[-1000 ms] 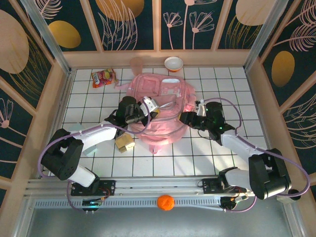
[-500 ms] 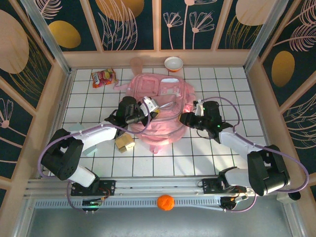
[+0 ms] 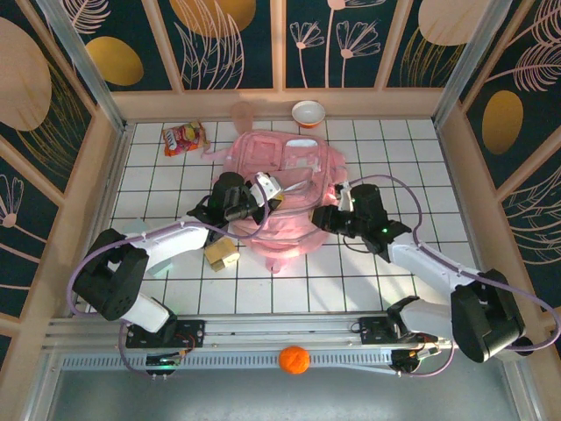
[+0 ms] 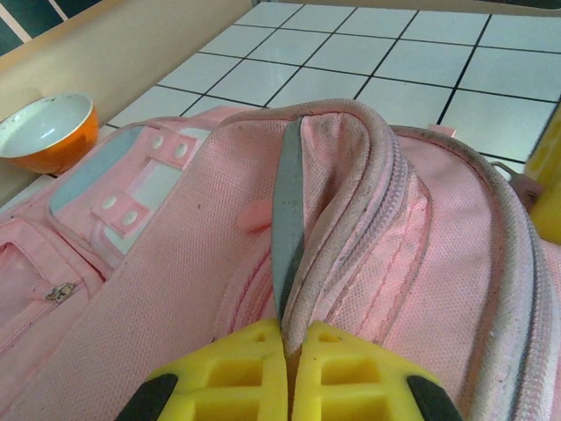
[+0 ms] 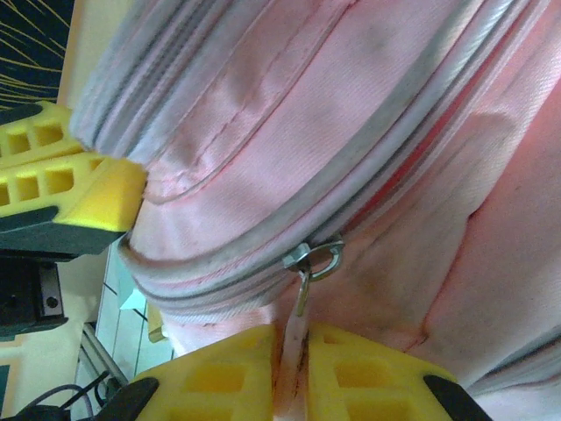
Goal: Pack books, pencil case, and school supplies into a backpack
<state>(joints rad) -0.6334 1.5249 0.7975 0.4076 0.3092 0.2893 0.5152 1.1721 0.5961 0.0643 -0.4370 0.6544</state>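
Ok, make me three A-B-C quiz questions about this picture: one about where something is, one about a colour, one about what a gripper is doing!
1. What colour is the backpack? A blue; B pink; C green.
2. Where is the snack packet? A inside the backpack; B at the far left corner of the table; C under the right arm.
3. The right gripper is: A wide open; B pointing at the ceiling; C closing on the zip pull.
Answers: 1 B, its fabric is pink all over; 2 B, it lies on the tiles by that corner; 3 C, the pull sits between its fingers.
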